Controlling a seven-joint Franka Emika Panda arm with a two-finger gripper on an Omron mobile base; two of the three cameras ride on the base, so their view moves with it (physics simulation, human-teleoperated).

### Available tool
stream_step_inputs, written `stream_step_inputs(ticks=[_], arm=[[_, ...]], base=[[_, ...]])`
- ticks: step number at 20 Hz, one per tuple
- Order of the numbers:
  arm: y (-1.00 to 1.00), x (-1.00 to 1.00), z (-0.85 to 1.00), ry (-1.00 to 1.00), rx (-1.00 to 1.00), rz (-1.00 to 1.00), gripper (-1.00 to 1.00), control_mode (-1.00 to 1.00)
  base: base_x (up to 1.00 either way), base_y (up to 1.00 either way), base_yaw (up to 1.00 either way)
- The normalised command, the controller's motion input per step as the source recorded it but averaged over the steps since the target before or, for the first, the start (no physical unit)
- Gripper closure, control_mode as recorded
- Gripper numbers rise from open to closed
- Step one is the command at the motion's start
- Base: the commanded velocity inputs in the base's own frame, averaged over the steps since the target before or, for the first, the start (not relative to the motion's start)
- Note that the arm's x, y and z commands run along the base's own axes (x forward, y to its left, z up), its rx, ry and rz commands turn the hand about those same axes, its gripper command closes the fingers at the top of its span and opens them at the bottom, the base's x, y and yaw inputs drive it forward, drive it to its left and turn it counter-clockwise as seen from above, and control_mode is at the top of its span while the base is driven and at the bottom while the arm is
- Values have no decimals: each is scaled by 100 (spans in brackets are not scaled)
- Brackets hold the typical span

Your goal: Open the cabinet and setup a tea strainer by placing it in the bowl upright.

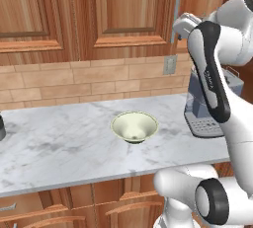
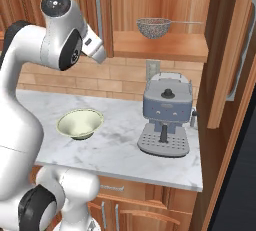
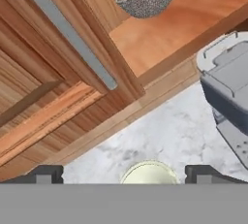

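Silver strainer [image 2: 153, 27] sits on the open cabinet [image 2: 160, 45] shelf; gripper [image 3: 123, 175] fingers spread wide, holding nothing, bowl [image 2: 79, 123] on the counter [image 2: 125, 147] below.

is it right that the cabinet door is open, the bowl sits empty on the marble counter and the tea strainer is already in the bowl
Not quite. The tea strainer is not in the bowl; the right base view shows it resting on the shelf inside the cabinet. The rest holds: the door is open and the bowl sits empty on the marble counter.
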Motion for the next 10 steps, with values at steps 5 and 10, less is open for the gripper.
stream_step_inputs(ticks=[5, 10], arm=[[-14, 1, 55, 0, -24, 30, -100, -100], [11, 0, 38, -5, -43, 12, -100, -100]], base=[[0, 0, 0], [0, 0, 0]])
